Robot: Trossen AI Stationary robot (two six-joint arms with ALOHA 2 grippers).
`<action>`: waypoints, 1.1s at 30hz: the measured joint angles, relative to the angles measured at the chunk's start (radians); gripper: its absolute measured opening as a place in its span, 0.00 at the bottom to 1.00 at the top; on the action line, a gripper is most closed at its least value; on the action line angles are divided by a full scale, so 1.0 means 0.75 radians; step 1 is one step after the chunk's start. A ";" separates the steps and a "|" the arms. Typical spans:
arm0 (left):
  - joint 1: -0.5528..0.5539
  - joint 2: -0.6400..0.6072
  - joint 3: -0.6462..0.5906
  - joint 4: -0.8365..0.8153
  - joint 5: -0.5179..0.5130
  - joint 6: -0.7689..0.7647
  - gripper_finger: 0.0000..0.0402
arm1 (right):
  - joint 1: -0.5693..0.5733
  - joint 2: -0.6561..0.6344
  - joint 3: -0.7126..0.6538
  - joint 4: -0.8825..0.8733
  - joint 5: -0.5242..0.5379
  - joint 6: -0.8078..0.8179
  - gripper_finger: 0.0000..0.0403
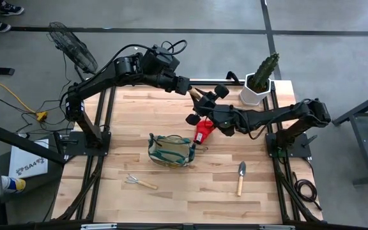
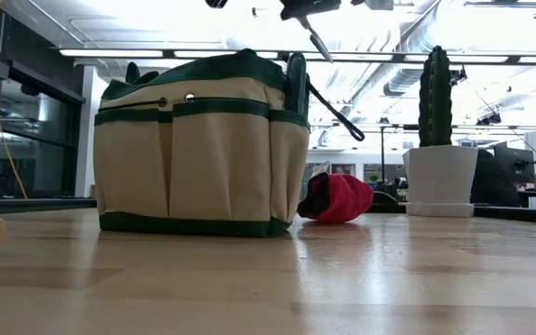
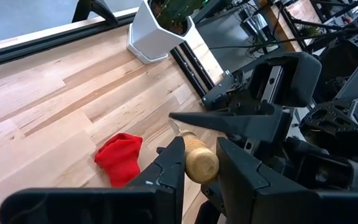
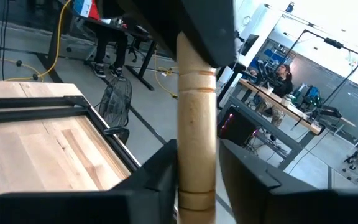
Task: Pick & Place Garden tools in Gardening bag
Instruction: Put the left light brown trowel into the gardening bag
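A wooden-handled garden tool (image 1: 198, 97) hangs in the air above the table's far middle, between both arms. My left gripper (image 3: 201, 171) is shut on it. My right gripper (image 4: 197, 180) is open, with a finger on each side of the handle (image 4: 196, 124) and a thin gap showing on one side. Its head is hidden by the grippers. The tan and green gardening bag (image 1: 171, 151) stands upright on the table's middle. A red glove (image 1: 203, 131) lies on the table just below my right gripper. My left gripper pinches the wooden handle near its rounded end (image 3: 202, 160) between its two fingers. The fingers slant down from the table's far left and lie across the handle. The tool is lifted clear of the table.
A hand rake (image 1: 139, 182) lies near the front left and a trowel (image 1: 241, 177) near the front right. A cactus in a white pot (image 1: 259, 82) stands at the far right corner. Bare wood lies between the bag and the front edge.
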 joint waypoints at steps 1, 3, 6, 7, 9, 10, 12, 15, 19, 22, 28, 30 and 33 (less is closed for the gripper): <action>0.000 0.000 0.000 0.000 -0.001 0.000 0.16 | 0.000 0.000 0.000 0.000 0.000 0.009 0.31; 0.000 0.000 0.000 0.000 -0.002 0.004 0.16 | 0.002 0.000 0.000 -0.001 0.000 0.014 0.33; 0.000 0.000 0.000 -0.003 -0.005 0.024 0.16 | 0.016 0.000 0.000 -0.001 0.000 0.010 0.35; 0.000 0.000 0.000 -0.007 -0.005 0.025 0.16 | 0.023 0.000 0.000 -0.001 0.000 0.007 0.35; 0.000 0.000 0.000 -0.010 -0.007 0.037 0.16 | 0.041 0.000 0.000 -0.001 -0.003 0.007 0.35; 0.000 0.000 0.000 -0.010 -0.009 0.045 0.16 | 0.051 0.000 0.000 -0.001 -0.002 0.006 0.35; 0.000 0.000 0.000 -0.012 -0.014 0.061 0.16 | 0.073 0.000 0.000 -0.003 0.003 0.006 0.35; -0.001 -0.005 0.001 -0.014 -0.014 0.082 0.16 | 0.114 0.000 0.000 -0.018 0.016 0.016 0.35; 0.002 -0.006 0.000 -0.014 -0.042 0.122 0.16 | 0.180 0.000 0.000 -0.041 0.048 0.050 0.35; 0.003 -0.006 0.001 -0.015 -0.057 0.142 0.16 | 0.230 0.000 0.000 -0.048 0.101 0.052 0.35; 0.001 -0.006 0.001 -0.017 -0.044 0.161 0.16 | 0.266 0.000 0.000 -0.052 0.169 0.053 0.35; 0.001 -0.006 0.001 -0.024 -0.042 0.177 0.16 | 0.267 -0.001 0.000 -0.052 0.216 0.053 0.35; 0.002 -0.010 0.001 -0.040 -0.001 0.270 0.16 | 0.283 -0.022 0.000 -0.081 0.245 0.076 0.35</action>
